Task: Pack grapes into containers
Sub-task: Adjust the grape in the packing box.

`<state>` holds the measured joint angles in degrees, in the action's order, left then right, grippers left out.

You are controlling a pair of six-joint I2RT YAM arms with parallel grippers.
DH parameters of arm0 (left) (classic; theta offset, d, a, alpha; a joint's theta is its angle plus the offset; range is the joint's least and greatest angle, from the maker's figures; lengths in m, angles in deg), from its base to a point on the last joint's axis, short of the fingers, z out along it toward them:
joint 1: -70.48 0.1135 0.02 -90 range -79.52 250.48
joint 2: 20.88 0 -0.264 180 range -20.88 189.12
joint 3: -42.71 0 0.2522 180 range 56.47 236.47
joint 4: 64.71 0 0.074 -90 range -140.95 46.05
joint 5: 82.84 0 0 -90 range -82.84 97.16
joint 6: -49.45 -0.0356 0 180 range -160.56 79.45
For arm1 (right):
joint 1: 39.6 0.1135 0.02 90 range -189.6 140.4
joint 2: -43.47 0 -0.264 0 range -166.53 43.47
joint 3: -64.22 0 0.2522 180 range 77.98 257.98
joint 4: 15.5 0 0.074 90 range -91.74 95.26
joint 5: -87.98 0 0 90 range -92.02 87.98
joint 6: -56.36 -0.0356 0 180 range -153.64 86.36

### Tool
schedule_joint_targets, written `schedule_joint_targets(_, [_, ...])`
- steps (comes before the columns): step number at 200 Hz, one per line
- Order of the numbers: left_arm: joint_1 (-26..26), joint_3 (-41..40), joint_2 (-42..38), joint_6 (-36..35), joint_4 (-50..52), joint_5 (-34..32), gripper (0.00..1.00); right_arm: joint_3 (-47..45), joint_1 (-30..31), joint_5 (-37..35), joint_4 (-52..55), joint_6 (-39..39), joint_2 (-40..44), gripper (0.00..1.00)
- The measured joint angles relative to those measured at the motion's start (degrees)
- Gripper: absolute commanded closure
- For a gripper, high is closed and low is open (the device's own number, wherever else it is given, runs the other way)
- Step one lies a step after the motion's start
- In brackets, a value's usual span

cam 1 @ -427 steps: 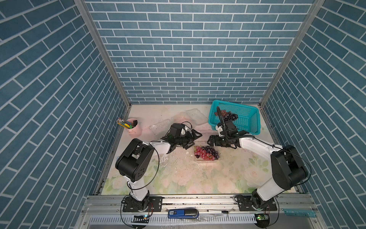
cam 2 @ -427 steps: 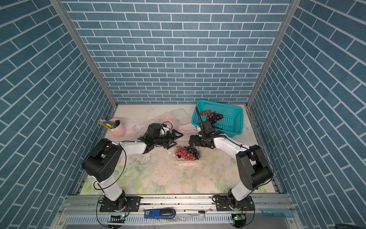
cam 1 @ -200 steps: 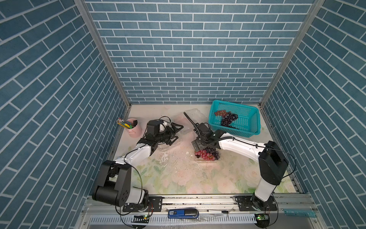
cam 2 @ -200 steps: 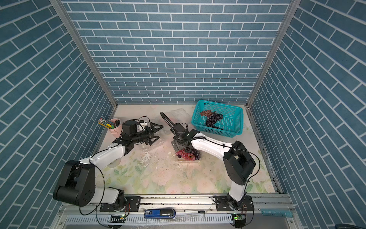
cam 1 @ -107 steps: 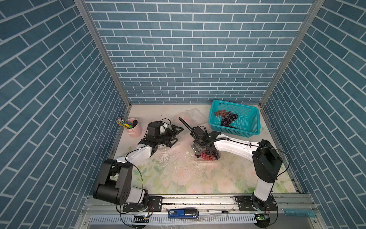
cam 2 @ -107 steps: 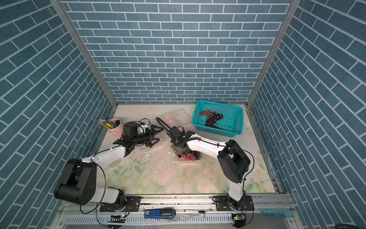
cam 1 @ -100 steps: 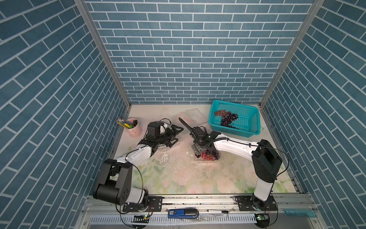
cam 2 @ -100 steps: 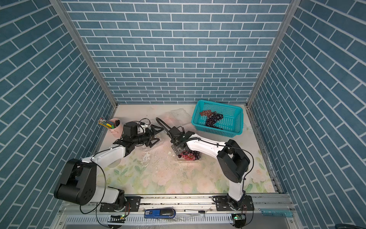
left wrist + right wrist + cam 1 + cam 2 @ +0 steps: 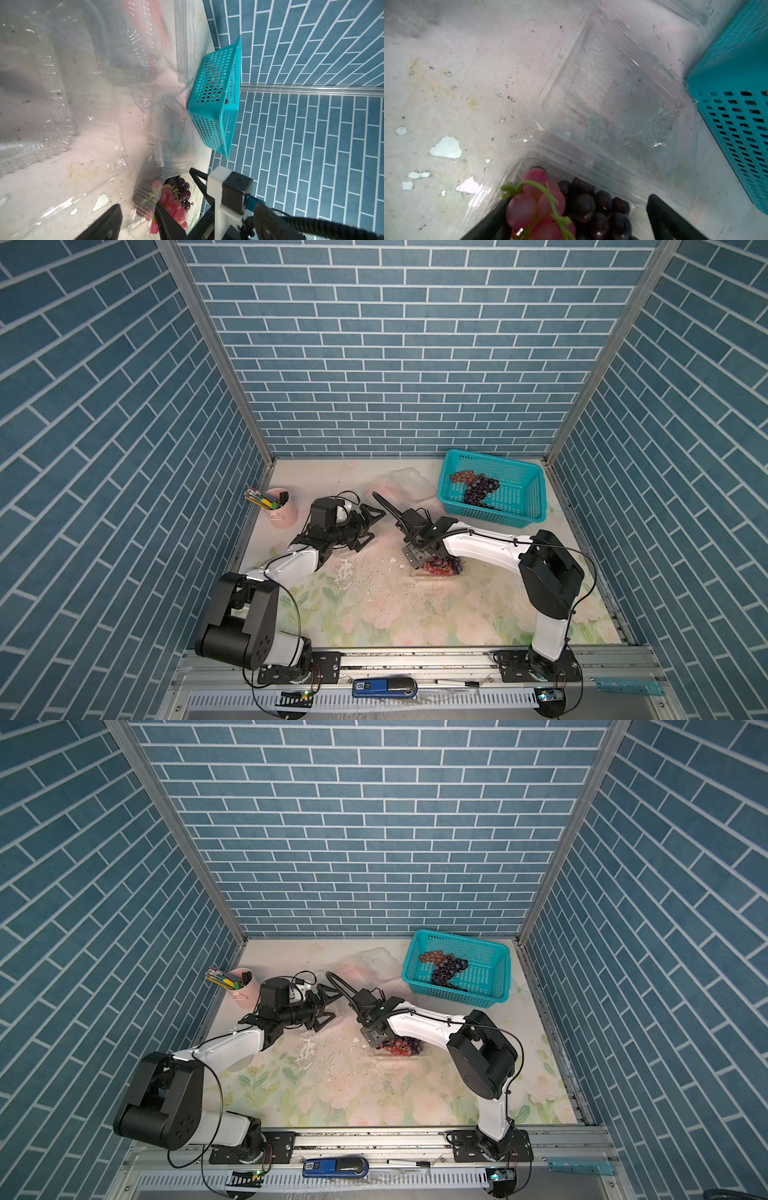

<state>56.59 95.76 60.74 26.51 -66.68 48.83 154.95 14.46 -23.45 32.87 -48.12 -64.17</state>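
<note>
L gripper point(image 9: 371, 529), black, parallel: jaws spread wide, nothing btwn them. Sits left of table centre, pointing right at the R arm's wrist. Narrow gap, not touching in both top views.

R gripper point(image 9: 417, 556): jaws likewise wide apart, angled down over the left rim of a shallow clear plastic clamshell box point(image 9: 529, 163). Wrist view: one black finger point(image 9: 670, 224) either side of the fruit; contact w/ berries, can't tell.

Bunch of red-pink and dark purple grapes point(image 9: 441, 566) lies in that box's base, approx table centre, green stem point(image 9: 548, 193) on top. Box lid point(image 9: 612, 97) hinged open, flat on the mat on the far side of the base. Lid's corner comes just beside the near-left corner of the teal perforated plastic basket point(image 9: 490, 516); touching or not, can't tell.

Second lot of grapes point(image 9: 478, 489), red-pink plus dark, inside basket at far right. Basket's right rim near the right wall rail, far rim near back wall.

More clear clamshell boxes point(image 9: 409, 485) far-centre, just left of basket, edges overlapping; hard to separate.

Pink cup of coloured pens point(image 9: 282, 512) at left edge, far of L arm, just beside wall rail.

Open room: near half of floral-print mat point(image 9: 395, 614), btwn the two arm bases. White flaked patches point(image 9: 345, 568) on mat left of the box.
</note>
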Motion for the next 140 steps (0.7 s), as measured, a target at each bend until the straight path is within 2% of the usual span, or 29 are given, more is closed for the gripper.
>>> schedule_joint_targets(38, [-1.3,0.0,1.0,-0.2,0.0,-0.1,0.00,0.5,0.0,0.0,1.0,0.0,2.0,0.01])
schedule_joint_targets(78, [-3.1,0.9,2.0,-0.9,0.8,-0.5,0.00,0.2,-1.3,0.3,1.2,-0.1,8.5,0.01])
schedule_joint_targets(110, [-5.2,3.1,4.6,-1.3,0.7,-0.7,0.00,-4.8,-5.6,2.5,-1.0,-1.0,17.5,0.01])
schedule_joint_targets(140, [-6.9,4.3,7.0,-1.4,0.8,-0.9,0.00,-10.8,-10.1,5.3,-2.8,-3.3,22.2,0.01])
